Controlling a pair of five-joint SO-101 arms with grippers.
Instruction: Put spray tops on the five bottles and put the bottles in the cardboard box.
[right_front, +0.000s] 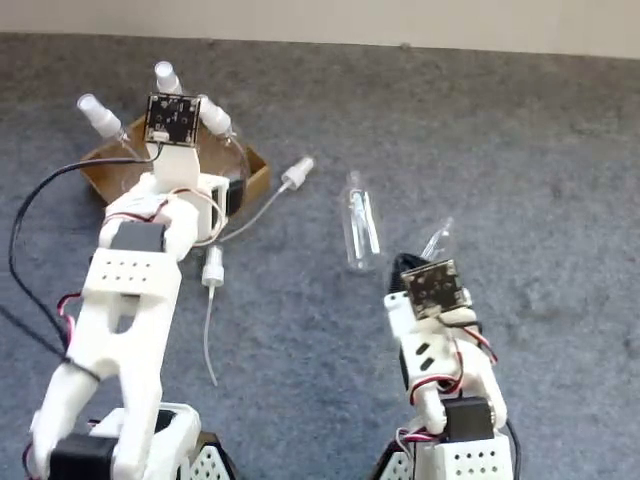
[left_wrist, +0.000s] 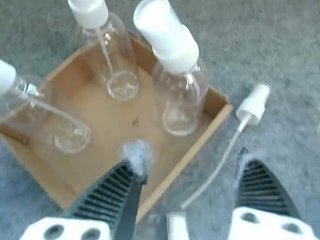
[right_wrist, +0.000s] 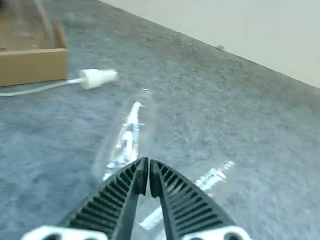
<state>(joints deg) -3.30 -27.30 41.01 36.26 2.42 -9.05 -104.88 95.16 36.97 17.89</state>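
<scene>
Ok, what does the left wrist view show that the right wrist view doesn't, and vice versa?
Left wrist, not right: the floor of the cardboard box with three capped bottles standing on it, and the open left tool. Right wrist, not left: two clear bottles lying on the carpet beyond the shut right tool. Both: the box's wall and a loose spray top beside it.

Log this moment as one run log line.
cardboard box: three capped bottles upright | carpet: two bare bottles, two loose spray tops | left gripper: open over box edge | right gripper: shut
</scene>
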